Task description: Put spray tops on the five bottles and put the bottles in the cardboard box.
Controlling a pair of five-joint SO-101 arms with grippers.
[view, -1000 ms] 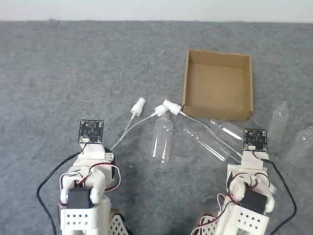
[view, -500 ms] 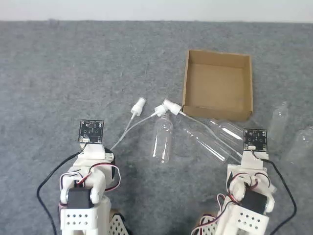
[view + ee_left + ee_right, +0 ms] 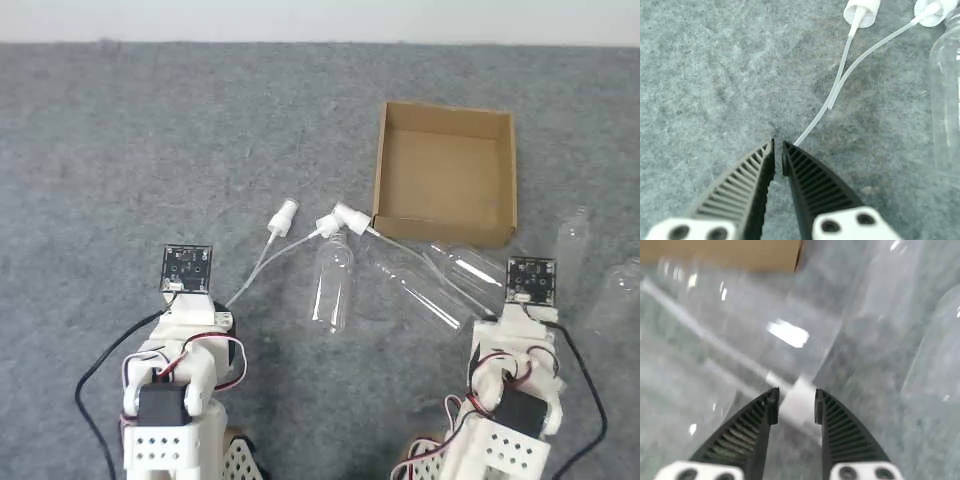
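The cardboard box (image 3: 440,230), its bare floor exposed, is set toward the tabletop's (image 3: 150,140) far right, clear bottles (image 3: 333,280) and white spray tops (image 3: 284,215) are strewn just before it, the left gripper (image 3: 779,143) is held pressed together, the right gripper (image 3: 795,392) slightly spread.

Non-task surroundings
A grey, short-pile carpet mat (image 3: 120,130) spans the full work area; a pale, plain strip (image 3: 320,20) runs along its far edge.
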